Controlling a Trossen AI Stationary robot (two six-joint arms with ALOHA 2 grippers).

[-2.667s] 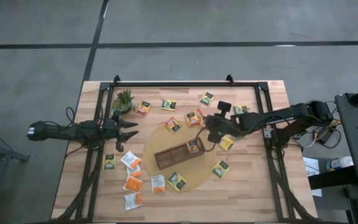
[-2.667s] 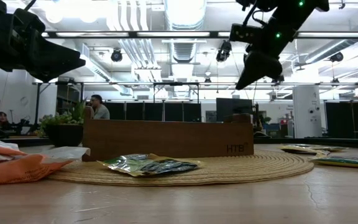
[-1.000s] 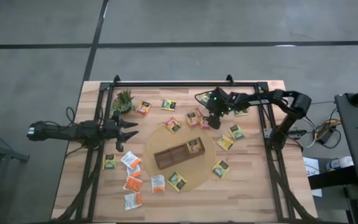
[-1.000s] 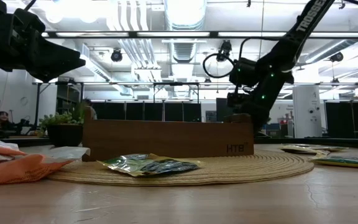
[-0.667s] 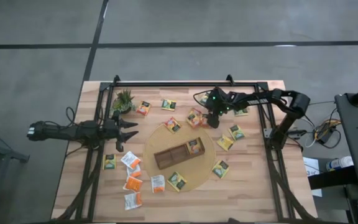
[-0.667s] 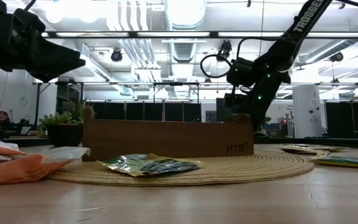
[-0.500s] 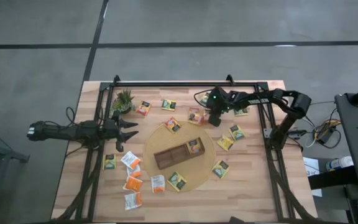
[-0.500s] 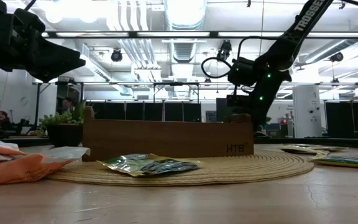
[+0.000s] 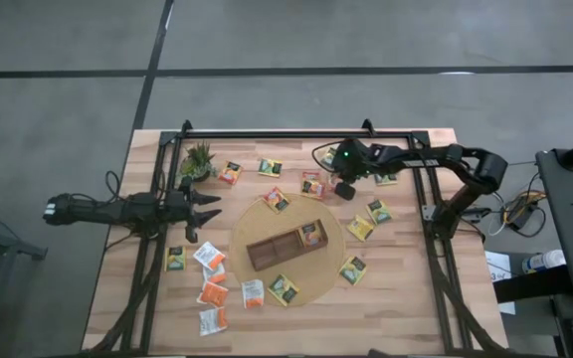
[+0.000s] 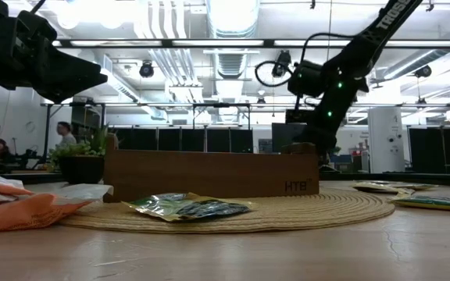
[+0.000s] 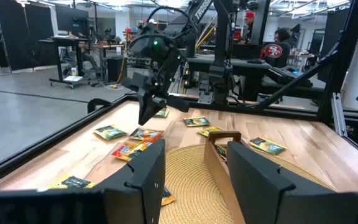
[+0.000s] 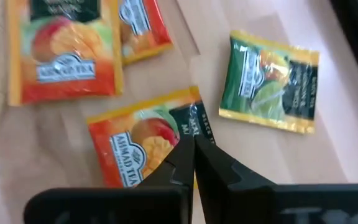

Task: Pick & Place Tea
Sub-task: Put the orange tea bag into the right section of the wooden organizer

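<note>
Orange and yellow foil shows beyond the fingers of the right hand (image 12: 192,144), which is shut and empty above a mango tea sachet (image 12: 143,148) lying on the wooden counter (image 9: 396,298), just beyond the far rim of the round woven mat (image 9: 328,280); two more orange sachets (image 12: 64,46) lie touching or just beside it, and a green-and-yellow sachet (image 12: 271,81) sits a little apart.

Judging by the hand's place over the packet, the step in hand is reaching for that one sachet for a lift toward the wooden divided tray (image 9: 286,247) on the mat; a good lift would go straight up and slowly, so the flat packet does not slip free or drag its neighbours; checking that only one packet rises seems wise; the tray's walls call for clearance before lowering.

Other sachets are scattered about the counter, with one already in the tray's right-hand compartment; the left hand (image 9: 207,207) waits with fingers part open over the counter's left side, near the small potted plant (image 9: 198,159).

Legible writing: "AHMAD TEA" on the packet under the right fingers and on its orange neighbour; "HTB" on the tray's side wall in the low view.
</note>
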